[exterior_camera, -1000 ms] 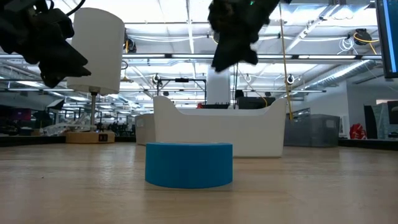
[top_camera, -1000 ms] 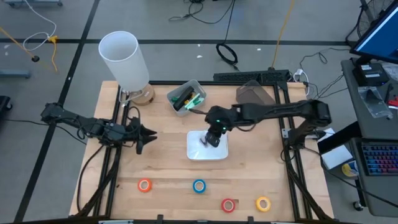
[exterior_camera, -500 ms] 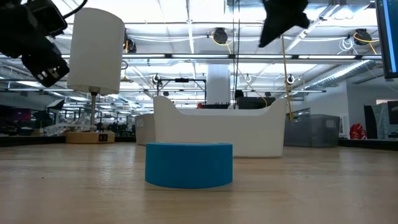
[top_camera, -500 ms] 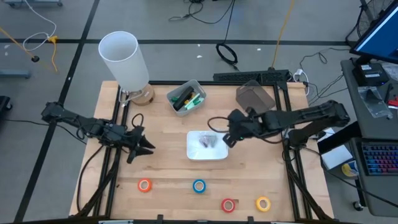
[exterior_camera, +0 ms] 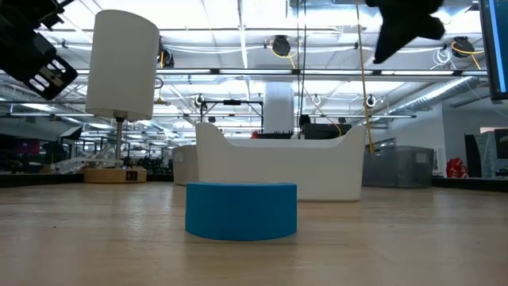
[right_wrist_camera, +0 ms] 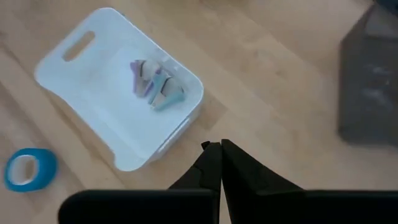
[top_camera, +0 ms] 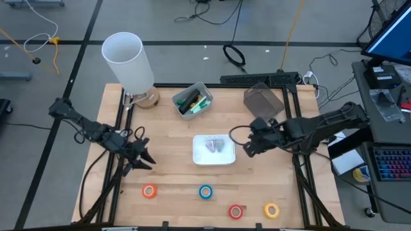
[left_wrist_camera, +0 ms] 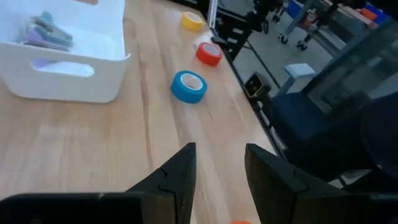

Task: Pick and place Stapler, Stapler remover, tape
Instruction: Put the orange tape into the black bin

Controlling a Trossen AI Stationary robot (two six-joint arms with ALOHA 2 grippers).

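The right claw (top_camera: 246, 147), now pressed together and empty, has pulled away from the white plastic bin (top_camera: 200, 154), leaving small pastel staple removers (right_wrist_camera: 154, 86) inside. The left claw (top_camera: 142, 159), part spread, has swung toward the four tape rolls, likely next.

Bright, even overhead light from ceiling lamps (exterior_camera: 279, 45) glaring in the low view; shadows are soft. The dark blurred left gripper (left_wrist_camera: 217, 163) frames sharper pale wooden table (left_wrist_camera: 74, 137) beyond it.

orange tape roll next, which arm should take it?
Left, probably. The left gripper is open and hangs just up-table of the orange tape roll at the front left. The right gripper is shut, off to the right of the white bin, much farther away.
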